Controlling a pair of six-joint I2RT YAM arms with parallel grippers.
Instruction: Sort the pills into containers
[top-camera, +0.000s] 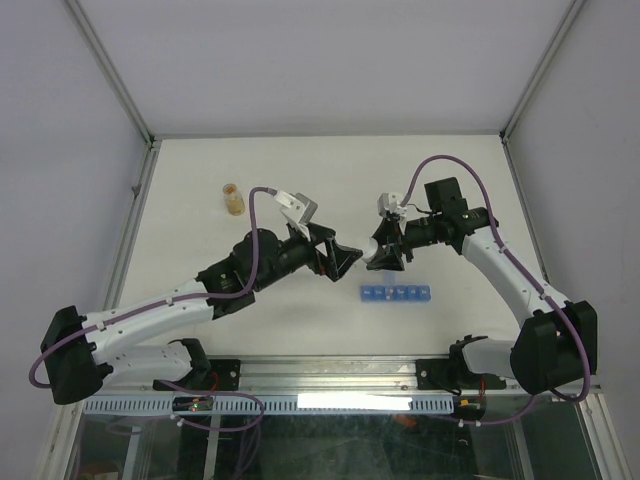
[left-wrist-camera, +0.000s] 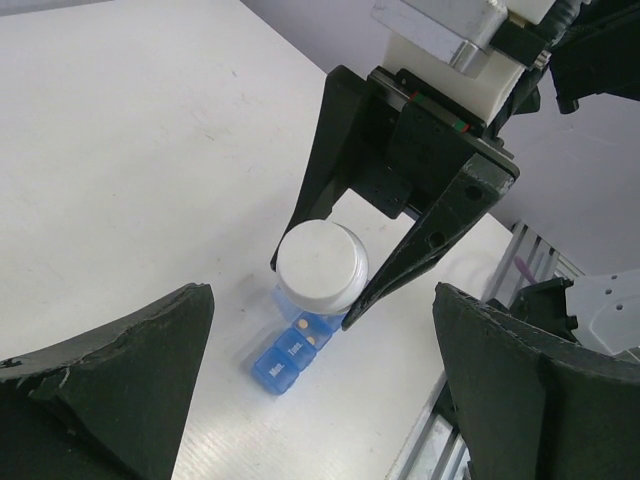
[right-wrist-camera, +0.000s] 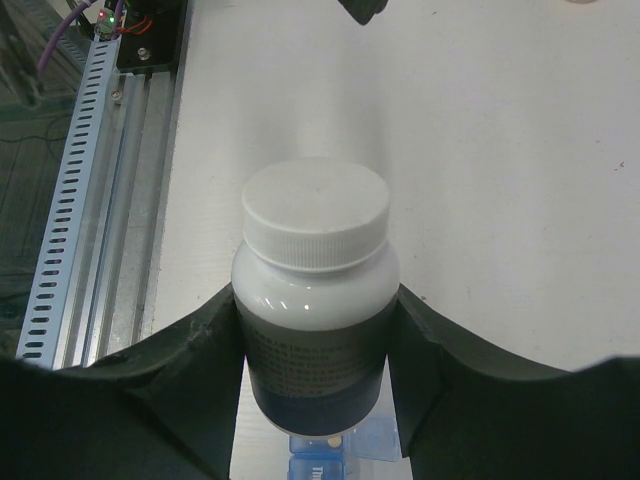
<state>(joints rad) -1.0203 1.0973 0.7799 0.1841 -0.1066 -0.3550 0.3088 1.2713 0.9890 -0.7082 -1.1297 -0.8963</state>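
Observation:
My right gripper (top-camera: 384, 252) is shut on a white pill bottle (right-wrist-camera: 315, 290) with its white cap (left-wrist-camera: 322, 265) on. It holds the bottle above the left end of the blue pill-organizer strip (top-camera: 395, 293), cap pointing toward my left gripper. My left gripper (top-camera: 347, 262) is open and empty, its jaws spread wide just short of the cap. In the left wrist view the strip (left-wrist-camera: 283, 359) shows closed "Mon" and "Tues" lids, then an open compartment with two tan pills (left-wrist-camera: 303, 327). The right wrist view shows the strip (right-wrist-camera: 330, 462) under the bottle.
A small clear bottle with orange-tan contents (top-camera: 233, 199) stands at the far left of the white table. A metal rail (top-camera: 330, 375) runs along the near edge by the arm bases. Walls with metal posts close in the far side and both flanks.

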